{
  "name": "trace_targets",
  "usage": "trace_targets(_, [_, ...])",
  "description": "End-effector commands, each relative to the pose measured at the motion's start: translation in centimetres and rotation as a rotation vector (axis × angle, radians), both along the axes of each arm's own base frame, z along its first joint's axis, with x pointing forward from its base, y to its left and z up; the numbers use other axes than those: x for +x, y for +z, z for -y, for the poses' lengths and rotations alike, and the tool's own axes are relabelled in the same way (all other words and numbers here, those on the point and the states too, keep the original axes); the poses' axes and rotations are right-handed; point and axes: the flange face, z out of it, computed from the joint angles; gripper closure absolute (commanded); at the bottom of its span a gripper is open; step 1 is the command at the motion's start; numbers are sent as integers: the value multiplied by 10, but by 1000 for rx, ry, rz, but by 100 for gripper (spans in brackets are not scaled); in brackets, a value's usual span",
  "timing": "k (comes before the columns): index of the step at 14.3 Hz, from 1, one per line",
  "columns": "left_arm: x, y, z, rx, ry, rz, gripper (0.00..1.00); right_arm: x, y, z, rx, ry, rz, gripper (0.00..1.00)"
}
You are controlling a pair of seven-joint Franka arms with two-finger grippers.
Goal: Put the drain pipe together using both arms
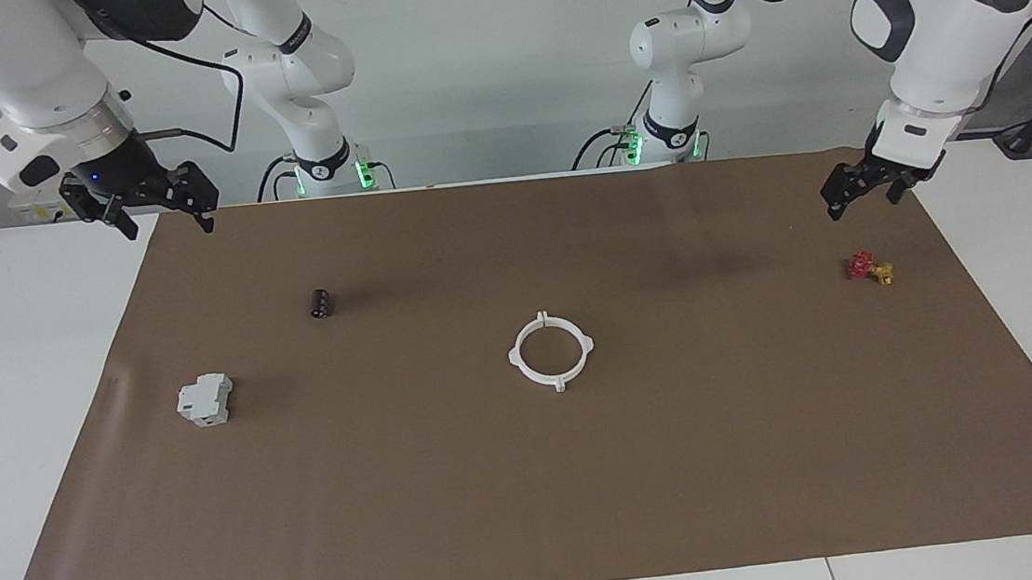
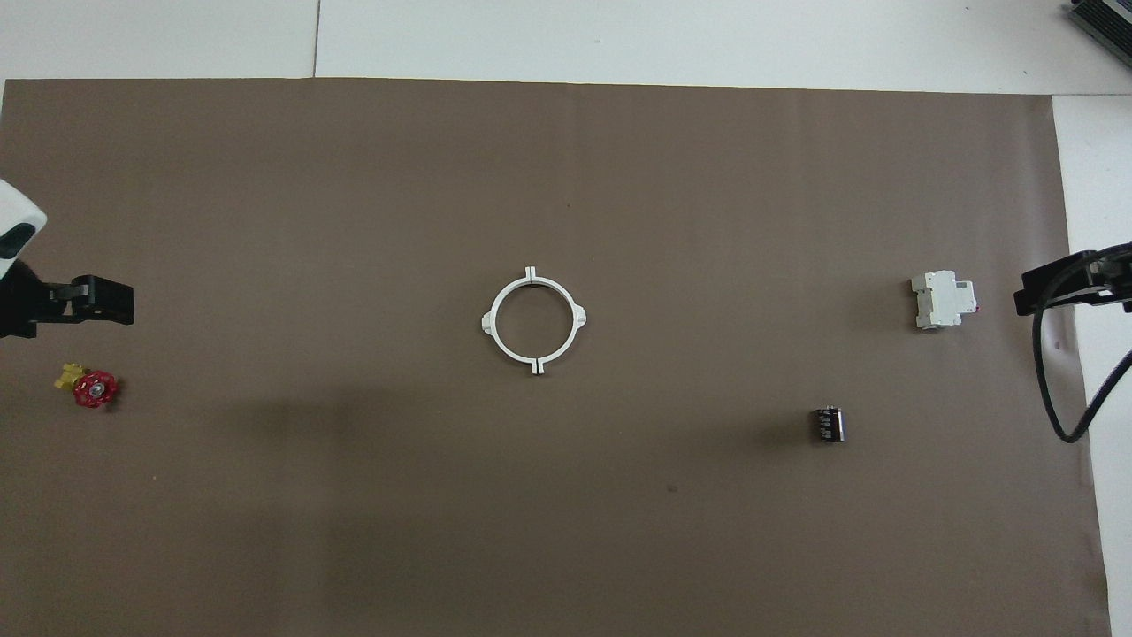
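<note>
White plastic drain pipe (image 1: pixel 551 350), a closed ring, lies mid-mat on your counter (image 1: pixel 20 389). Your left end effector (image 1: pixel 861 188) hangs open and empty above the red valve (image 1: pixel 868 267); your right end effector (image 1: pixel 156 207) waits open and empty over the mat's edge.

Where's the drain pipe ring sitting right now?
The drain pipe lies flat near the middle of the brown mat in the facing view, untouched, between the dark cylinder and the red valve.
</note>
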Motion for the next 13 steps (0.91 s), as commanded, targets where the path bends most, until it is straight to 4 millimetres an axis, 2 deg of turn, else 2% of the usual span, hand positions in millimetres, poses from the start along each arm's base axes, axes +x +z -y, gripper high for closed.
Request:
trace_targets(1, [-5, 8, 12, -17, -52, -46, 0, -5, 0, 0, 21, 3, 18, 0])
trace_targets(3, [-3, 11, 27, -13, -78, -27, 0, -5, 1, 0, 21, 3, 19, 0])
trace_targets(4, [0, 16, 51, -9, -122, -14, 0, -5, 1, 0, 21, 3, 19, 0])
trace_targets(7, [-1, 15, 93, -19, -190, -10, 0, -5, 0, 0, 21, 3, 18, 0])
trace_targets(8, [-1, 15, 101, -23, -179, -5, 0, -5, 0, 0, 21, 3, 18, 0])
trace_targets(11, [-1, 21, 105, -27, -107, 30, 0, -5, 0, 0, 21, 3, 18, 0])
trace_targets(13, [3, 26, 109, -29, -124, 66, 0, -5, 0, 0, 19, 3, 16, 0])
